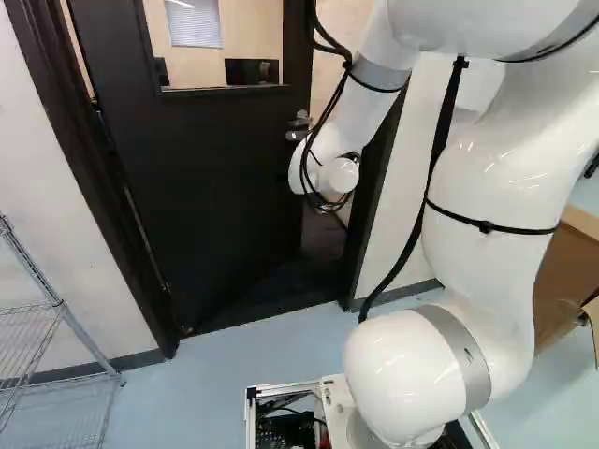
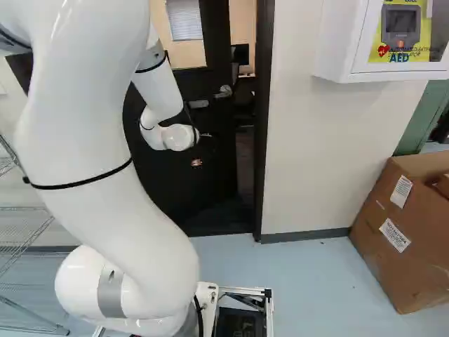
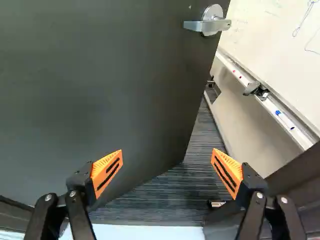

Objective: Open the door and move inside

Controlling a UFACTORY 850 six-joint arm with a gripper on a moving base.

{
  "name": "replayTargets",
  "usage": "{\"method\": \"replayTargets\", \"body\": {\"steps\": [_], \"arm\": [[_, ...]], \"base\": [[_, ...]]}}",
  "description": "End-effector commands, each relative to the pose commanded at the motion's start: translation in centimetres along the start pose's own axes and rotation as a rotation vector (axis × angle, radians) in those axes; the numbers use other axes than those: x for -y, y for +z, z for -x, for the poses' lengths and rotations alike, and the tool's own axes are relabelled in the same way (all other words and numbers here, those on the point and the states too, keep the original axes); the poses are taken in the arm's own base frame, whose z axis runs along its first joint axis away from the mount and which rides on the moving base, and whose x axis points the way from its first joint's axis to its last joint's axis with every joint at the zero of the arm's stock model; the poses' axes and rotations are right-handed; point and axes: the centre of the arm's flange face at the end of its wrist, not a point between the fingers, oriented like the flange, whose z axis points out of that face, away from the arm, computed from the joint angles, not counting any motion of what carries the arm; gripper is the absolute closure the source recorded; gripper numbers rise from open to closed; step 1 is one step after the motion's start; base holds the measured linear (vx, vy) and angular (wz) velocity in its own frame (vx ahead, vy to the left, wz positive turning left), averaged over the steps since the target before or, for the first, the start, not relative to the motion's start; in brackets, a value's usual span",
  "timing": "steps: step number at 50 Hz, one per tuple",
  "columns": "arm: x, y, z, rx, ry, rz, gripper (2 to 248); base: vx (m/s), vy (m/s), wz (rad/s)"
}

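While the arm [image 1: 487, 196] is rising nearest, gripper [image 2: 196, 162]: holding its fingers wide apart, before the door.
Cardboard box [image 2: 400, 239]: standing right, on the floor [image 2: 309, 281].
Wire rack [image 1: 62, 313]: standing left.
Door [image 1: 215, 178]: hanging ajar, leaving a gap at its right.
Lever handle [image 3: 207, 25]: jutting near the door's right edge.
Whiteboard [image 3: 265, 30]: showing far right, past the gap.

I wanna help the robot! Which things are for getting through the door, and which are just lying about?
For the job: black door, silver handle, the robot's open jaws.

Just there: cardboard box, wire rack, white wall cabinet, marker pen.
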Motion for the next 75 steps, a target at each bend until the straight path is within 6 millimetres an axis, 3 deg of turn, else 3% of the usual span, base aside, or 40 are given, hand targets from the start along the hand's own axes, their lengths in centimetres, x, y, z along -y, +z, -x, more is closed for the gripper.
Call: {"method": "replayTargets", "body": {"steps": [37,75], "arm": [[-1.2,-7.0,2.1,-0.101,0.001,0.027,3],[-1.3,-7.6,2.3,-0.104,0.002,0.031,3]], "base": [[0.000,0.000,0.000],[0.000,0.000,0.000]]}}
